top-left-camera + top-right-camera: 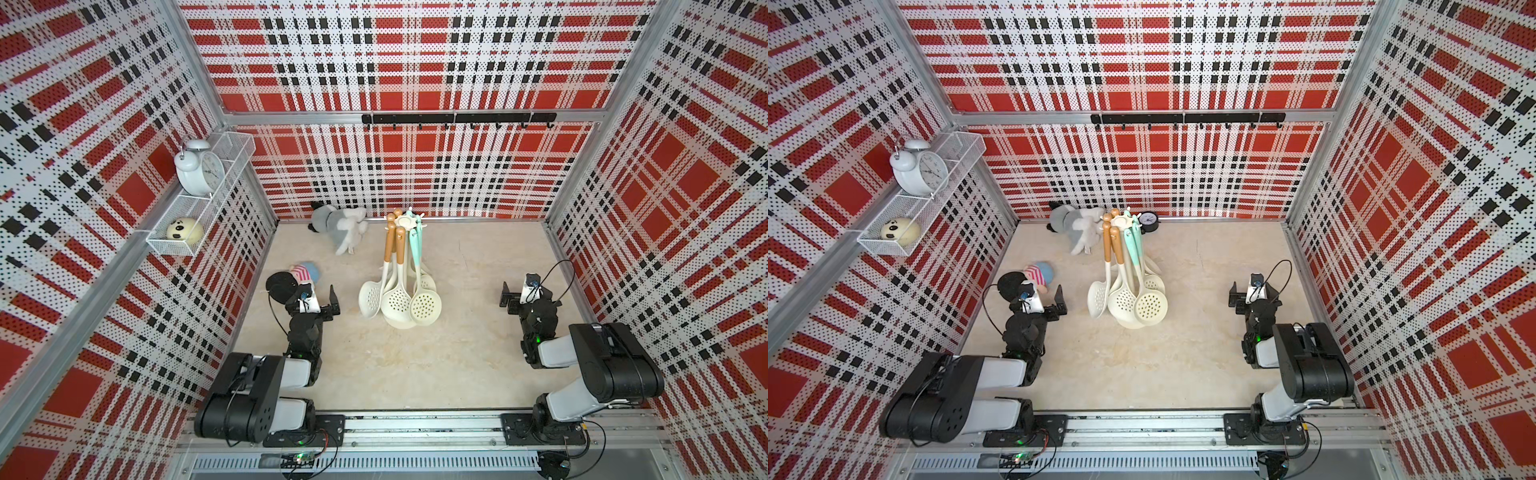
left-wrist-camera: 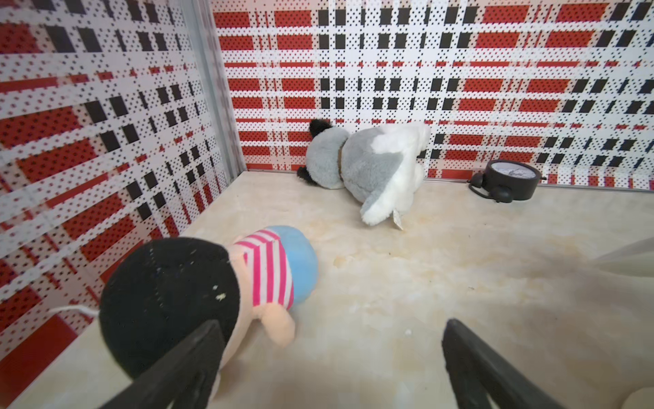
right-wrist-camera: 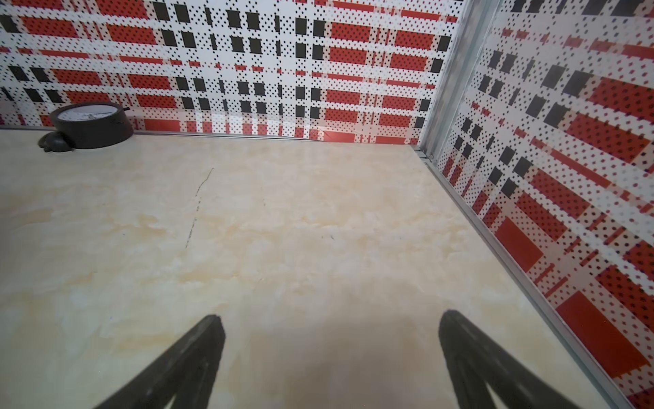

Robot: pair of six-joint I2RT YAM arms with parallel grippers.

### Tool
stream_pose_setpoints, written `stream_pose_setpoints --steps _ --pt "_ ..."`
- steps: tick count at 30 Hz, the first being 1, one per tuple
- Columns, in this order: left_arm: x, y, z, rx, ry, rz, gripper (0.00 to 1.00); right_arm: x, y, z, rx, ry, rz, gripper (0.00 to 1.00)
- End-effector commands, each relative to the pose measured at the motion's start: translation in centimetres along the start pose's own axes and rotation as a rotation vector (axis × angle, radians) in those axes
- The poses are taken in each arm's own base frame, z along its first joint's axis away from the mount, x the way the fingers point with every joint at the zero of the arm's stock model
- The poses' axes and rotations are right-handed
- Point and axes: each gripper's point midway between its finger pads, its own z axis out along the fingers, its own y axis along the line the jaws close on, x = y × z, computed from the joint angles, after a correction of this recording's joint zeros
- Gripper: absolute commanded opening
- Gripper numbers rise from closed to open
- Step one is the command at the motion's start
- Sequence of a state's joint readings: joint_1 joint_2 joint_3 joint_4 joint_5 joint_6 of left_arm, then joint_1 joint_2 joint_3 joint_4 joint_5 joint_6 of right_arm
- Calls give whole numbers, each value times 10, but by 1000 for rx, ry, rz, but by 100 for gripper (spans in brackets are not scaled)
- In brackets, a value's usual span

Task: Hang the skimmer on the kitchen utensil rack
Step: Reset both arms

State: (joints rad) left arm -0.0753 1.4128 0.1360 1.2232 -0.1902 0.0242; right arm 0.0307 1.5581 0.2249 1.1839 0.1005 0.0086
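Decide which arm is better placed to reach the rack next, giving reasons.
Probably left: the left arm's open, empty jaws sit nearer the rack and its hanging skimmers than the right arm's, which are open too.

Beige marbled worktop [image 1: 415, 365]. Carries, near its middle, the kitchen utensil rack [image 1: 406, 221], upright on a round base. Holds at the far edge a grey-and-white plush toy [image 1: 338, 222] on its side and, further right along that edge, a black alarm clock [image 1: 1148, 221] lying face-up. Bears near the left edge a doll [image 1: 301, 274] in a striped top, lying down.
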Motion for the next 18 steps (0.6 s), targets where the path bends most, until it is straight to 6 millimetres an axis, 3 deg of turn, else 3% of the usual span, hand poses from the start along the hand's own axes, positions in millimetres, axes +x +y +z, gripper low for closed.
stream_pose_setpoints --steps 1,5,9,18 --pt "-20 -1 11 45 -116 -18 99 -19 17 -3 -109 -88 17 100" --pt "-12 19 23 6 -70 -90 99 -18 6 2 -44 -66 48 100" --pt "-15 20 25 -30 -86 -89 99 -13 12 14 -67 -14 31 100" --pt "-14 19 25 -66 -82 -67 99 -14 8 14 -44 -18 33 100"
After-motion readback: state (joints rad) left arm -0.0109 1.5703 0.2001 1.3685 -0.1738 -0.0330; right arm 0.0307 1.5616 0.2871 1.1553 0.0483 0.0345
